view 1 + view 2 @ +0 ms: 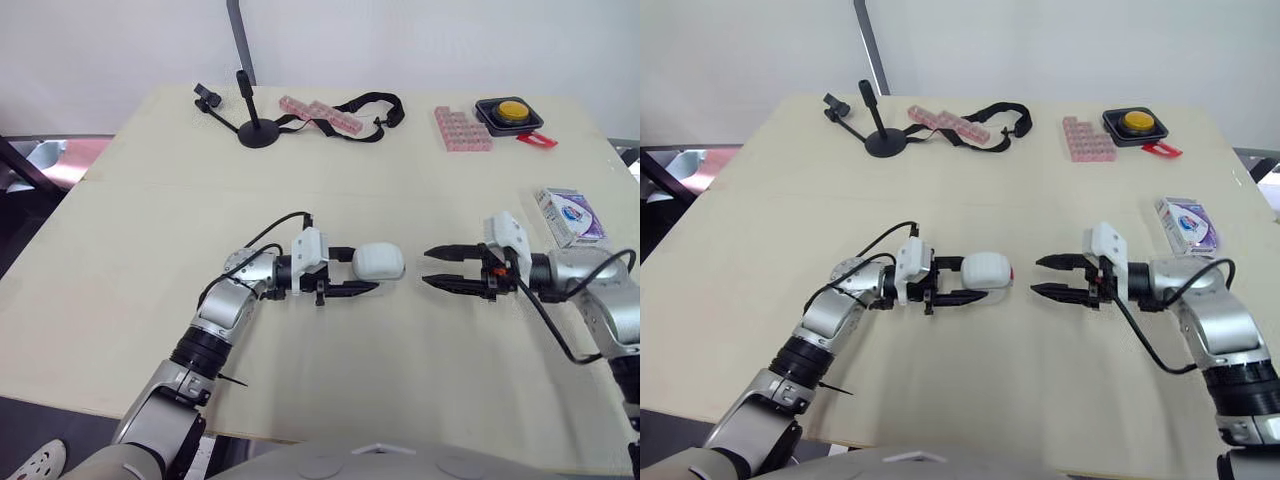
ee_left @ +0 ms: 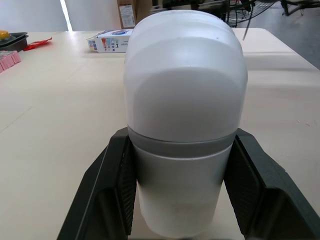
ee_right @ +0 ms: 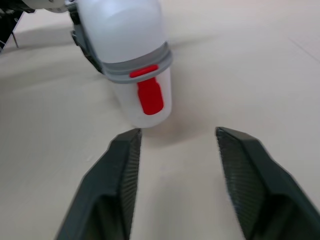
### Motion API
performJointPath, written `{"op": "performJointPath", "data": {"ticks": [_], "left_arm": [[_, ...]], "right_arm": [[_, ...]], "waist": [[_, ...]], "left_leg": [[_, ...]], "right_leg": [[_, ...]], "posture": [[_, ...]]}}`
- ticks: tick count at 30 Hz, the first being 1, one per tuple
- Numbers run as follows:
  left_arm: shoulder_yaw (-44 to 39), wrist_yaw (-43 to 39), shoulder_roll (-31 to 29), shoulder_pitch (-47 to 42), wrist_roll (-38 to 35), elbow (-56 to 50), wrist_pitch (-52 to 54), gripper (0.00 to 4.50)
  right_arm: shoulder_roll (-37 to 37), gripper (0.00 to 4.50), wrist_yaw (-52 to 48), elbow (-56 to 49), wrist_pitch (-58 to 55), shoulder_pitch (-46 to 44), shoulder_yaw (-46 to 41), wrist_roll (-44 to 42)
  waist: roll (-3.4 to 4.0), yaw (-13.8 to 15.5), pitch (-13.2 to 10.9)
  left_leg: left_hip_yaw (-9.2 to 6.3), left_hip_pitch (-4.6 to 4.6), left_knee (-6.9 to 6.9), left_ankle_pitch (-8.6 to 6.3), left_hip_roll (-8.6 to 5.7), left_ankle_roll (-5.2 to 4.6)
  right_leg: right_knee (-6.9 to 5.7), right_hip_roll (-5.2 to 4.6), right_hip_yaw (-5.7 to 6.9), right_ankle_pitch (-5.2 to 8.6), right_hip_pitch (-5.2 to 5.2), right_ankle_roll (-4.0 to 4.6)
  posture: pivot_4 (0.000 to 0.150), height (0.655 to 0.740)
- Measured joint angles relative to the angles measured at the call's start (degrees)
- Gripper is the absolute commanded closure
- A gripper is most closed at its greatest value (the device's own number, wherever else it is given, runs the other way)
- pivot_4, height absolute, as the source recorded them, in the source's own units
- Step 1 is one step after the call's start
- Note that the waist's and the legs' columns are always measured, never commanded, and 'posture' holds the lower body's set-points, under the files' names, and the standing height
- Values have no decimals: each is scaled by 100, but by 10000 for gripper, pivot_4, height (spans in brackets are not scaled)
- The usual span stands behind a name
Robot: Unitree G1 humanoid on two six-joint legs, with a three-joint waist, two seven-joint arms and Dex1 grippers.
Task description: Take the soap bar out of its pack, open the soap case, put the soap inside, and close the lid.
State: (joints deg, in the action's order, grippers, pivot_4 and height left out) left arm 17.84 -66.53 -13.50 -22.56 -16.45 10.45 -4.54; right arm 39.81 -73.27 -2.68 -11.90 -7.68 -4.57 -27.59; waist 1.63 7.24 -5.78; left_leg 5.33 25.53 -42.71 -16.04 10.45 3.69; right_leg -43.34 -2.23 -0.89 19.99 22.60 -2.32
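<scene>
Your left gripper (image 1: pixel 368 273) is clamping the white plastic soap case (image 1: pixel 379 261), right gripper (image 1: pixel 432 268) gaping. Tugging the red latch (image 3: pixel 150 95) risks wrenching it loose.

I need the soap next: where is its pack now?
Head views: the soap pack lies on the table at the robot's right, near its edge, beyond the open right gripper.

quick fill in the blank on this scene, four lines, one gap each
1. The left gripper is ____ on the white soap case.
2. The right gripper points at the case, apart from it, with its fingers ____.
3. The latch on the case is coloured ____.
4. The soap pack lies on the table beside the robot's ____ arm.

Missing words: shut; open; red; right
</scene>
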Motion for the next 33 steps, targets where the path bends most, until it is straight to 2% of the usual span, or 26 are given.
{"op": "performJointPath", "data": {"ticks": [3,4,8,13,23,33], "left_arm": [[-36,-19,-7,0,-2,7,11,25940],[-44,-23,-7,0,-2,10,17,25940],[-94,-61,-17,1,-1,16,38,25940],[-99,-57,2,3,5,16,54,25940],[-102,-5,33,25,9,-9,103,25940],[-102,15,37,35,10,-22,117,25940]], "right_arm": [[-179,42896,-58,328,402,86,-129,-61],[-192,44810,-65,370,477,85,-177,-83],[-236,44810,-60,412,583,-145,-390,-307],[-336,44810,160,-273,355,-664,-409,-564],[-516,44810,1019,-1668,-710,-1136,510,-640],[-510,44810,1319,-1848,-1103,-1203,867,-502]], "waist": [[3,-62,-1],[3,-80,-1],[3,-159,-1],[3,-210,-2],[4,-208,-2],[3,-204,-2]], "left_leg": [[0,-1,-1,-12,-3,-24],[0,-1,-1,-12,-3,-26],[-1,-3,0,-12,-3,-28],[-6,-7,0,-12,1,-29],[-7,-7,1,-10,1,-27],[-5,-6,4,3,-2,-1]], "right_leg": [[0,-8,-1,0,4,0],[0,-9,0,0,3,0],[-1,-6,0,0,4,0],[-6,-1,5,0,3,1],[-6,-5,7,0,3,0],[0,-5,5,0,0,0]], "posture": [[1500,7096],[1500,7096],[1500,7096],[1500,7096],[1500,7096],[1500,7096]]}}
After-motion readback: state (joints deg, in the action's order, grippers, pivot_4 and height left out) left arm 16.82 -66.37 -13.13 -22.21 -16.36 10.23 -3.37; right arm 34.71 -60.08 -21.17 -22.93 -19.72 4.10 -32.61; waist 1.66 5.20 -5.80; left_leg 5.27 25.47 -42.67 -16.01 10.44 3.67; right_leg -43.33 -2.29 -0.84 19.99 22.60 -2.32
